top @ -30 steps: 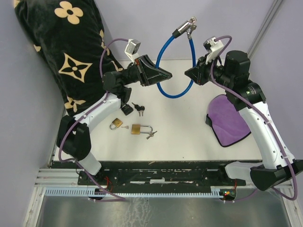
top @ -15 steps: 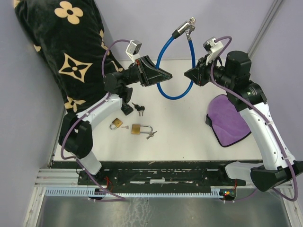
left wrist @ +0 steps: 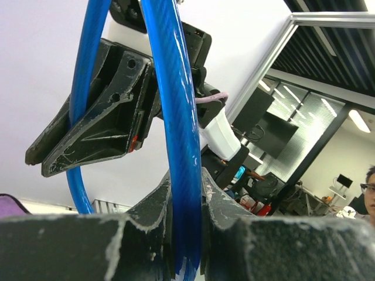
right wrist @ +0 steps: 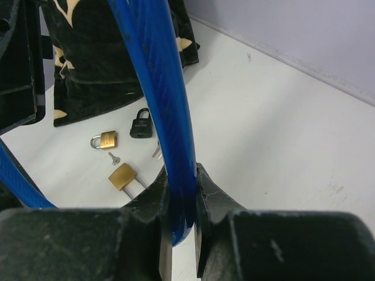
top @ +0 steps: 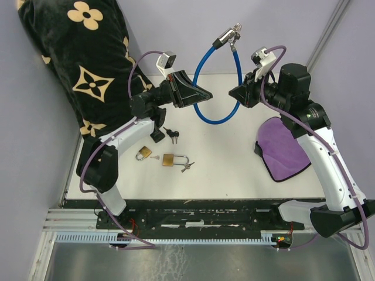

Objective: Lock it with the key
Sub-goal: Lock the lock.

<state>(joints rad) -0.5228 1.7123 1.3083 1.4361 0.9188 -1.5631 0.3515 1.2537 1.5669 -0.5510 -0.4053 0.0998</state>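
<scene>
A blue cable lock (top: 206,64) hangs in the air as a loop between both arms. Its metal lock head with keys (top: 228,35) is at the top. My left gripper (top: 203,93) is shut on the cable's left side, as the left wrist view (left wrist: 186,193) shows. My right gripper (top: 233,92) is shut on the cable's right side, as the right wrist view (right wrist: 183,193) shows. On the table lie a small brass padlock (top: 143,154), a long-shackle brass padlock (top: 173,160) with keys (top: 187,167), and a black padlock (top: 157,135) with keys (top: 171,134).
A black patterned cloth bag (top: 82,64) fills the back left. A purple cloth (top: 283,147) lies at the right under the right arm. A loose small key (top: 154,157) lies between the brass padlocks.
Both grippers hold the cable as before. The left arm has shifted slightly right and the lock head has moved a little.
</scene>
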